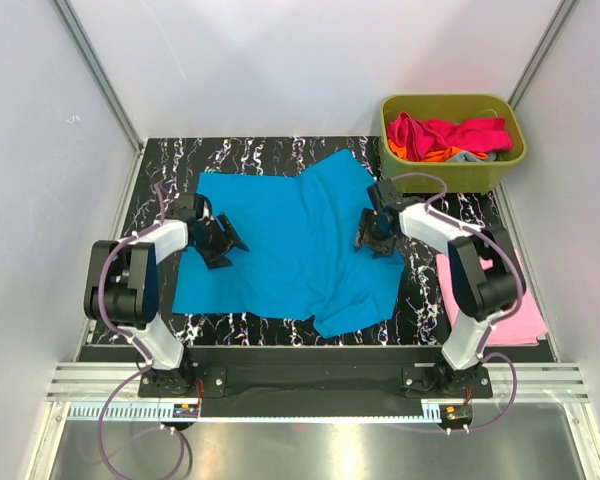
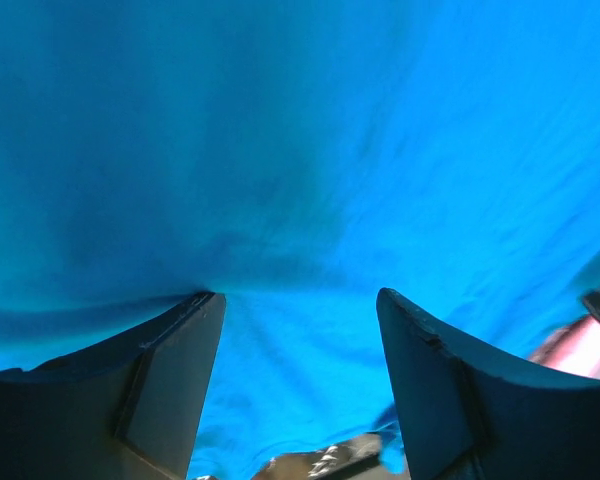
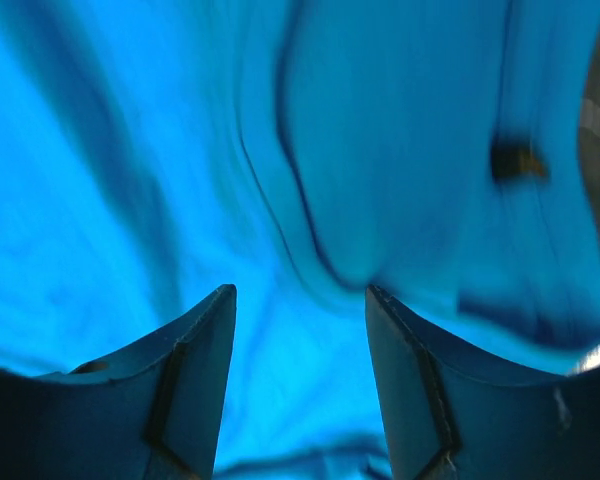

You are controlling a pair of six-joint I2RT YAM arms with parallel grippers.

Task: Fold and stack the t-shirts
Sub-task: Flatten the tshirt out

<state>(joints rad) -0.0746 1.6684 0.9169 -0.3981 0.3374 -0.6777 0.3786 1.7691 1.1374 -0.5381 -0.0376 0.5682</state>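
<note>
A bright cyan-blue t-shirt [image 1: 290, 245] lies spread and rumpled on the black marbled table [image 1: 170, 165]. My left gripper [image 1: 223, 240] is low over its left edge, and in the left wrist view the left gripper [image 2: 298, 294] stands open with blue cloth [image 2: 300, 150] filling the gap and beyond. My right gripper [image 1: 373, 232] is at the shirt's right edge. Seen from the right wrist, the right gripper [image 3: 300, 290] is open over a raised fold of the blue cloth [image 3: 380, 150]. A folded light pink t-shirt [image 1: 510, 305] lies flat at the right, partly behind the right arm.
An olive-green tub [image 1: 450, 175] at the back right holds magenta [image 1: 450, 135], orange and grey-blue t-shirts in a heap. White walls close in the table on three sides. The arm bases sit on a rail at the near edge.
</note>
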